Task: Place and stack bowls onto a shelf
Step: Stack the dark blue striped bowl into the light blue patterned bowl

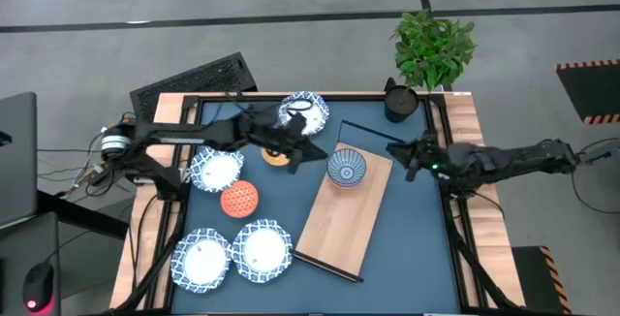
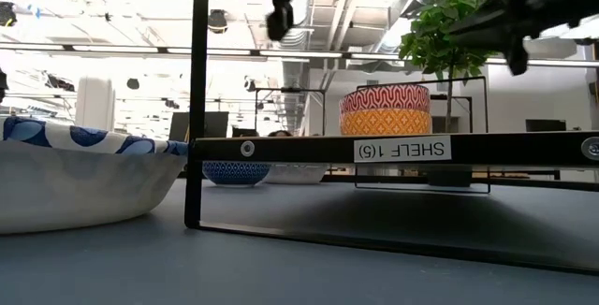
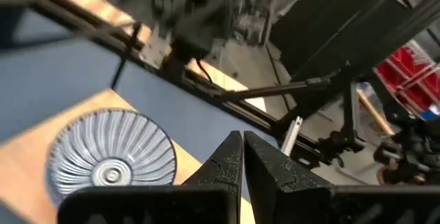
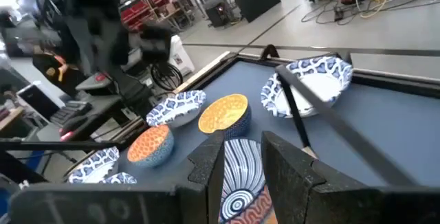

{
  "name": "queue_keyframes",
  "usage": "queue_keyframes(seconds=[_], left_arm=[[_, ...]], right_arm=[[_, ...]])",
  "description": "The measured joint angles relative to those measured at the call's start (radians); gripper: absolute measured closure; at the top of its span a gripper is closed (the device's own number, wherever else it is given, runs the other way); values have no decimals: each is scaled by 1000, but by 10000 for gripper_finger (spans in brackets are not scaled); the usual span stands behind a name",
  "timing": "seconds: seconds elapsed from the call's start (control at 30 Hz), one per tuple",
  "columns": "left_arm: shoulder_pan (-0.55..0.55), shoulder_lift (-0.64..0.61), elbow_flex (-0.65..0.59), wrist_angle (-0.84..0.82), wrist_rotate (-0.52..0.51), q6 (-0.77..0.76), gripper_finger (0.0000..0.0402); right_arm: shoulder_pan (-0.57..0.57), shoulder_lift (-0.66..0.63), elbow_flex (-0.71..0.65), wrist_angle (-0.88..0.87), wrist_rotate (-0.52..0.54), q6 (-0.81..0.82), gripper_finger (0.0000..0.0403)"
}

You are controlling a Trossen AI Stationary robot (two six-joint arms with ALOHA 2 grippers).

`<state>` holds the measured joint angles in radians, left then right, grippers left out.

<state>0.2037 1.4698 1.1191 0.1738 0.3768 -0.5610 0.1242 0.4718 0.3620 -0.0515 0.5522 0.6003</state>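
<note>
A small blue-striped bowl (image 1: 346, 168) stands by its base on the far end of the light-wood shelf (image 1: 339, 224), which lies slantwise on the blue mat. My left gripper (image 1: 312, 151) hovers shut just left of that bowl, above the mat; its wrist view shows the bowl (image 3: 110, 159) off to one side of the shut fingers (image 3: 242, 157). My right gripper (image 1: 404, 153) hangs open to the right of the shelf's far end, holding nothing; the bowl (image 4: 237, 183) shows beyond the gap between its fingers.
Three white blue-rimmed bowls (image 1: 215, 169), (image 1: 201, 258), (image 1: 262, 250) and a red-orange bowl (image 1: 238, 199) sit on the mat's left half. An orange bowl (image 1: 278, 157) lies under the left arm. Another white bowl (image 1: 303, 110) and a dark pot (image 1: 400, 101) stand at the far edge.
</note>
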Motion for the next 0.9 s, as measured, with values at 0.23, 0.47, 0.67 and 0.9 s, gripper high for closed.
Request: queue_keyframes(seconds=[0.23, 0.47, 0.67, 0.9], left_arm=[[-56, -191, 0, -189, -174, 127, 401], [-118, -274, 0, -343, -385, 166, 401], [-138, -274, 0, -385, -410, 160, 401], [-138, -274, 0, -396, -428, 159, 401]], right_arm=[[34, 248, -10, 243, -3, -5, 288], [110, 453, -10, 384, 113, 1, 359], [154, 539, -10, 459, 186, -6, 380], [157, 584, -10, 449, 186, 28, 379]])
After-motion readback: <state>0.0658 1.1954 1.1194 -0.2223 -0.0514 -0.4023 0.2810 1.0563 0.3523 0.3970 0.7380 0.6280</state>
